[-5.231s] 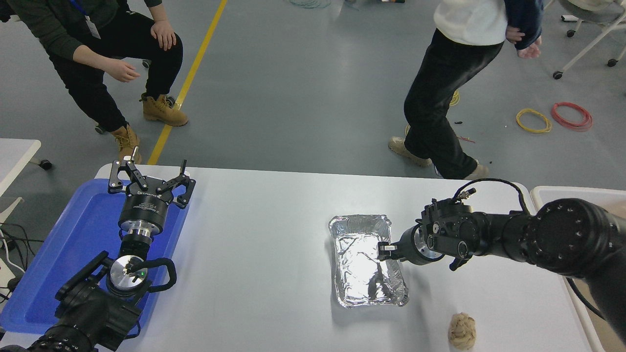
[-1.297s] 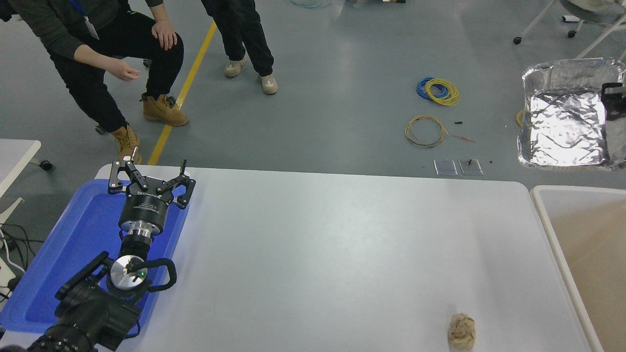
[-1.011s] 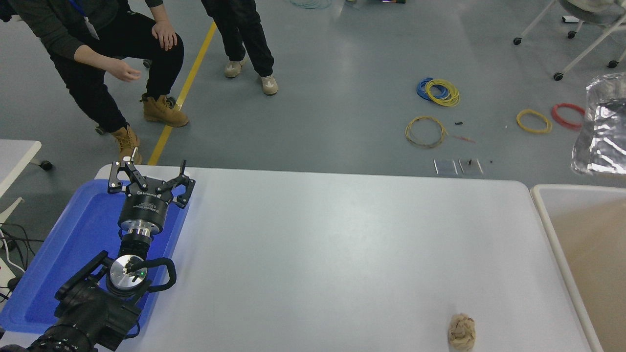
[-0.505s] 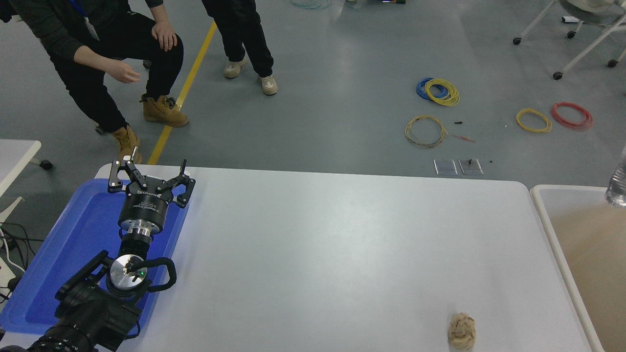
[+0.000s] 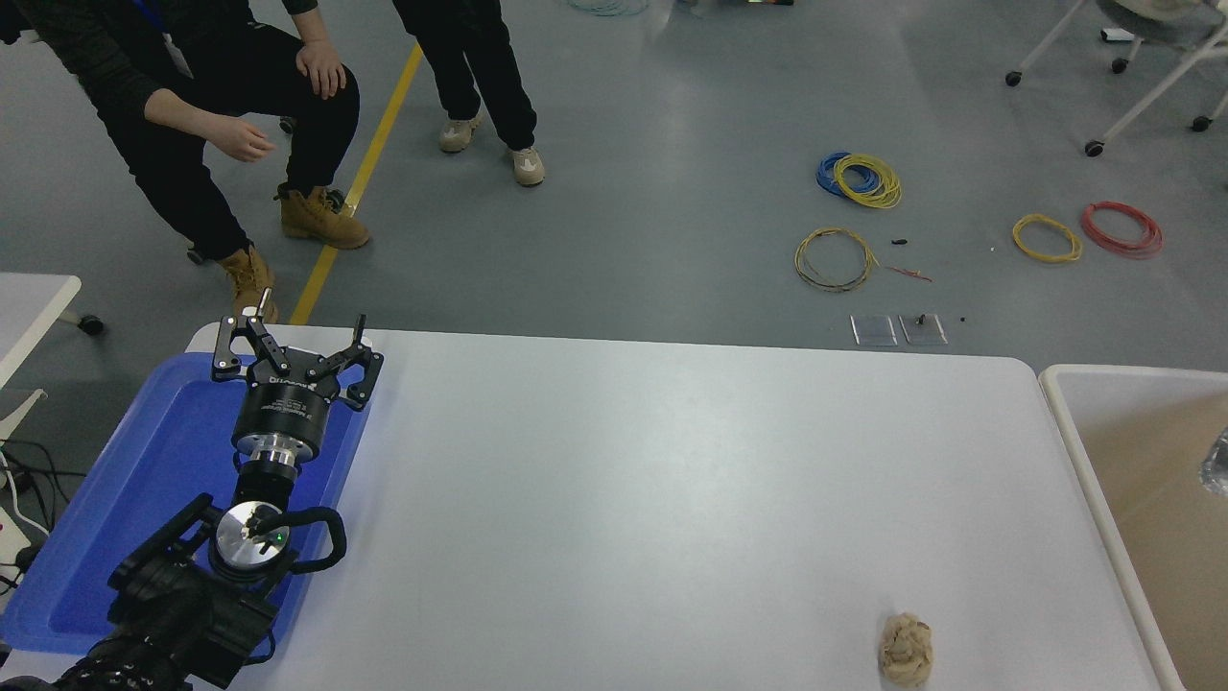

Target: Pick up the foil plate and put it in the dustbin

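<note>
Only a silver sliver of the foil plate (image 5: 1216, 463) shows at the right picture edge, over the beige inside of the dustbin (image 5: 1065, 422). The dustbin stands just off the table's right end, its off-white rim running down the right side of the view. My right arm and its gripper are out of view. The left gripper (image 5: 293, 336) is parked open over the far end of the blue tray, holding nothing.
A blue tray (image 5: 163, 451) lies at the table's left end under my left arm. A beige wadded paper ball (image 5: 906, 650) sits near the front right. Two people are at the far left; wire coils (image 5: 859, 179) lie on the floor.
The foil plate has swung from high beyond the table's right end down and out past the right edge, leaving a sliver low over the dustbin. The left arm has not moved.
</note>
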### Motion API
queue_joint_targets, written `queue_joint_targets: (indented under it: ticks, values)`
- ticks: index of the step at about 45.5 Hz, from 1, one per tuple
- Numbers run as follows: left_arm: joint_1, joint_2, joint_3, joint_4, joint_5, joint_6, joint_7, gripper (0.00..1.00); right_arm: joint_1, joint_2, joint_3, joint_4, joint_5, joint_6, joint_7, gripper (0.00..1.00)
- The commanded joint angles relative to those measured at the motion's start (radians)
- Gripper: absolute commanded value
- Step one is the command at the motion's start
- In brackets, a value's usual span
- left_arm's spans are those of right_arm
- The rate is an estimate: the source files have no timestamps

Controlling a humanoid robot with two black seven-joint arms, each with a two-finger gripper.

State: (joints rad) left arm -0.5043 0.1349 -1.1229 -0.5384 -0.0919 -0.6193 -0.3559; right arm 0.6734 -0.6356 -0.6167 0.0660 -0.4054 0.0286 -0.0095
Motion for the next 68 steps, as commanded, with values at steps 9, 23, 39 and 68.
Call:
queue_joint_targets:
  ticks: [9,23,39,68]
  values:
    - [0.0,0.0,0.0,0.0,0.0,0.0,0.0,1.0,-0.098,0.043,0.068,-0.005,0.005,-0.061,-0.004,0.0]
    - [0.0,0.0,0.0,0.0,0.0,0.0,0.0,1.0,-0.136,0.082,0.068,-0.005,0.046,-0.084,-0.004,0.0]
    - [0.0,0.0,0.0,0.0,0.0,0.0,0.0,1.0,-0.136,0.082,0.066,-0.005,0.048,-0.096,-0.004,0.01]
    - [0.0,0.0,0.0,0.0,0.0,0.0,0.0,1.0,0.018,0.074,0.054,0.014,0.048,-0.191,-0.001,1.0]
